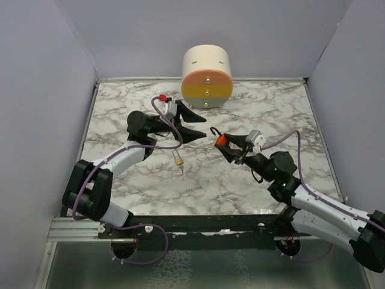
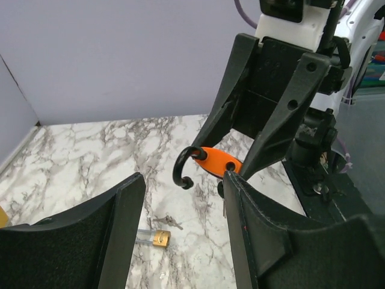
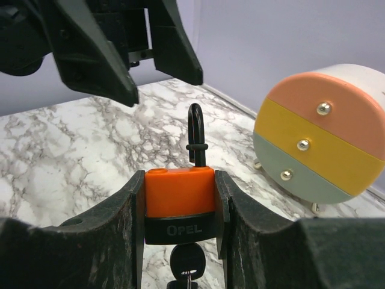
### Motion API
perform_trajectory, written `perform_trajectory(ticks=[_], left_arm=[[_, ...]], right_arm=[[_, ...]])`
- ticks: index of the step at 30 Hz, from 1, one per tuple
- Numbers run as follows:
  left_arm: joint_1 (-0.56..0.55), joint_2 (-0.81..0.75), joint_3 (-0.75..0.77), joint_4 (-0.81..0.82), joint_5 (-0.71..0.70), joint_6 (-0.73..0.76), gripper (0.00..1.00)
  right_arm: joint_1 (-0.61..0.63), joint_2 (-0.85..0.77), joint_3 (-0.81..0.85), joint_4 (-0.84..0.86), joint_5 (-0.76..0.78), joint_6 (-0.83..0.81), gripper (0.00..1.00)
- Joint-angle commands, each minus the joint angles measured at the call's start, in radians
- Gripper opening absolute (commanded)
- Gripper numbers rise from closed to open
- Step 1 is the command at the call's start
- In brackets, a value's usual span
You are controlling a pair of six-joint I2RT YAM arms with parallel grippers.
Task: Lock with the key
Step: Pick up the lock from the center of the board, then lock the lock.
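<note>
My right gripper (image 1: 224,143) is shut on an orange padlock (image 3: 179,192) with a black base marked OPEL, and holds it above the table. Its black shackle (image 3: 195,135) stands open and points toward my left gripper. The key (image 3: 187,262), black-headed, sits in the padlock's underside, with more of the bunch hanging below it. My left gripper (image 1: 203,127) is open and empty, level with the shackle and just short of it. In the left wrist view the padlock (image 2: 219,164) and its shackle (image 2: 182,168) hang just beyond my open fingers (image 2: 126,223).
A small brass padlock (image 1: 178,158) lies on the marble table (image 1: 120,102) below the left gripper, with small silvery keys (image 2: 159,221) beside it. A cream drum (image 1: 206,75) with pink, yellow and grey drawer fronts stands at the back centre. Grey walls enclose the table.
</note>
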Motion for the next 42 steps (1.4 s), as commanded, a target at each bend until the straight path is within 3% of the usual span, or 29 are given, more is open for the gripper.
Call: perform_trajectory(ticks=[1,6,20,34,42], left_arm=[[-0.012,0.011,0.016,-0.103,-0.016,0.069,0.58],[-0.02,-0.005,0.049,-0.246,-0.025,0.127,0.56],[-0.06,-0.048,0.097,-0.435,0.03,0.21,0.47],[-0.066,-0.028,0.107,-0.513,0.042,0.269,0.46],[-0.069,-0.031,0.105,-0.516,0.044,0.277,0.4]], right_arm=[[0.007,-0.03,0.007,-0.006,-0.099,-0.007,0.02],[0.007,-0.049,0.012,-0.028,-0.127,-0.007,0.02],[0.007,-0.04,0.021,-0.033,-0.125,-0.002,0.02],[0.007,-0.038,0.025,-0.033,-0.109,-0.005,0.02],[0.007,-0.016,0.029,-0.029,-0.109,0.001,0.02]])
